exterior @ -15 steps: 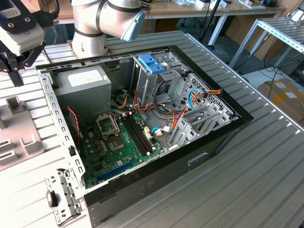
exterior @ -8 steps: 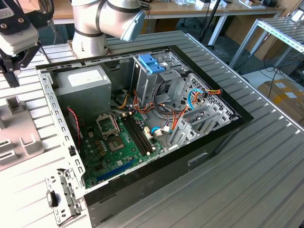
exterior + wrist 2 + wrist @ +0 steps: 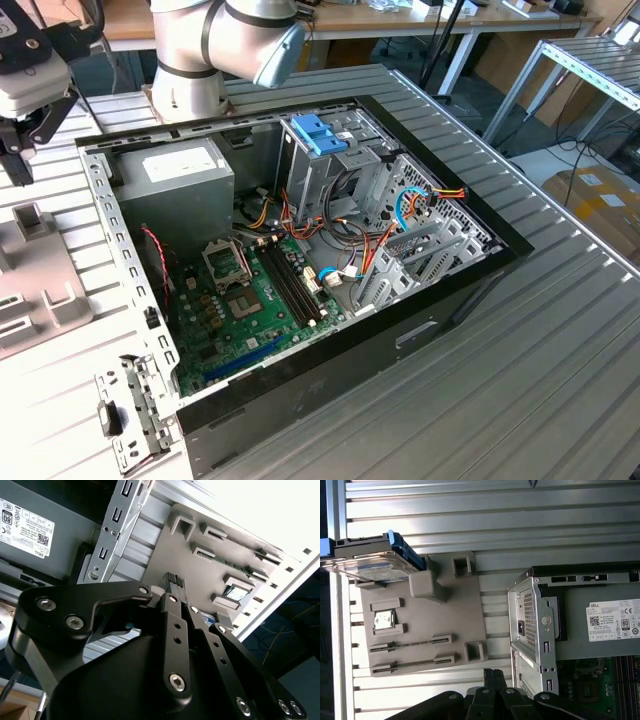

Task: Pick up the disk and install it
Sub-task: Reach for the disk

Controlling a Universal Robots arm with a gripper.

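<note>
Light-blue-railed disk (image 3: 370, 565) rests at one end of grey fixture plate (image 3: 425, 625) on table (image 3: 470, 510), beside open computer case (image 3: 535, 625) | step: reaching for disk; I judge a square approach across its long edges, clear of raised blocks (image 3: 462, 566), is best | fingers (image 3: 490, 677) together, holding nothing, well apart from disk

Disk (image 3: 370, 565): one end cut off by the first wrist view's edge.
Gripper (image 3: 492, 674): body cut off there too.
Arm (image 3: 230, 40): upper links beyond the exterior view's edge.
</note>
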